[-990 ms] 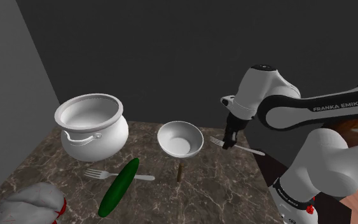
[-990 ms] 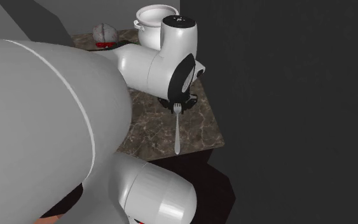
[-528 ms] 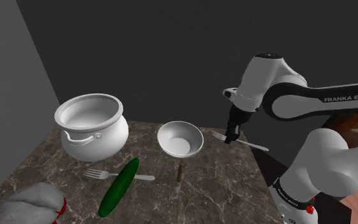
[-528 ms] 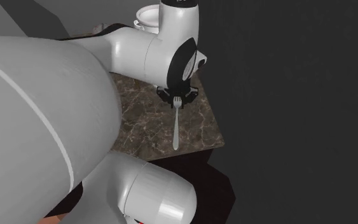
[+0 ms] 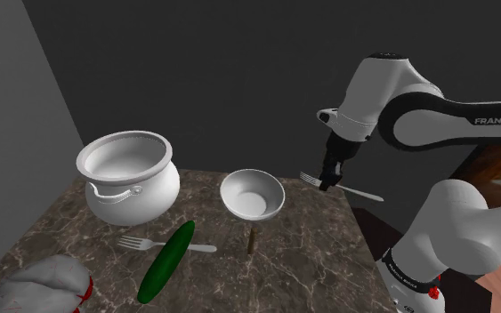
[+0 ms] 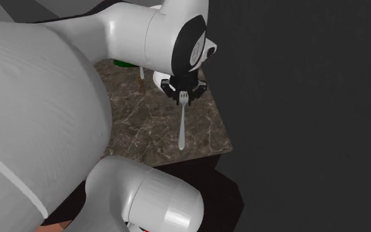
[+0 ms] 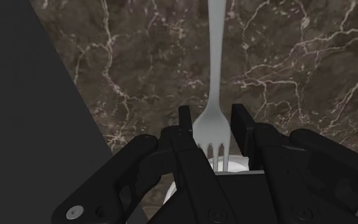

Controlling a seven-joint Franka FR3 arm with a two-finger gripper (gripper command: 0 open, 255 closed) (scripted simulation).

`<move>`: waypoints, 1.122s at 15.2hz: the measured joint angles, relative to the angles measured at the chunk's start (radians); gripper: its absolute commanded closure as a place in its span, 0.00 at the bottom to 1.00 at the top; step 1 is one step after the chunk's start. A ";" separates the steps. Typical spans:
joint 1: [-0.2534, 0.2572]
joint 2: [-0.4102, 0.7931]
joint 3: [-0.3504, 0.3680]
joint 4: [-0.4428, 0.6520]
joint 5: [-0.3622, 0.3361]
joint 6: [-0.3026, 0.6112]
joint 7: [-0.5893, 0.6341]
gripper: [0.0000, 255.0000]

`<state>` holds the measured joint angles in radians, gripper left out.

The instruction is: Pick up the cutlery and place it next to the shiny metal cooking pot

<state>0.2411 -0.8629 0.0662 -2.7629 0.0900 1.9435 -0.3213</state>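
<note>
Since a second ago the arm has come up, and the end effector (image 5: 327,181) has risen clear of the tabletop (image 5: 302,267) with the fork (image 5: 357,191) clamped near its tines between the fingers, handle trailing toward four o'clock in the shoulder view. I judge the pick done; what is left is the carry toward nine o'clock, past the bowl (image 5: 252,194), and the set-down beside the pot (image 5: 128,178), which stands well apart from the fork
</note>
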 measured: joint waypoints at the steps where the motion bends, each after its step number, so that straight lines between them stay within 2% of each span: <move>1: -0.002 0.001 -0.002 0.015 -0.002 -0.015 -0.001 1.00; 17: -0.006 -0.002 -0.012 0.229 -0.014 -0.231 0.008 1.00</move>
<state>0.2350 -0.8648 0.0541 -2.5340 0.0761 1.7125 -0.3135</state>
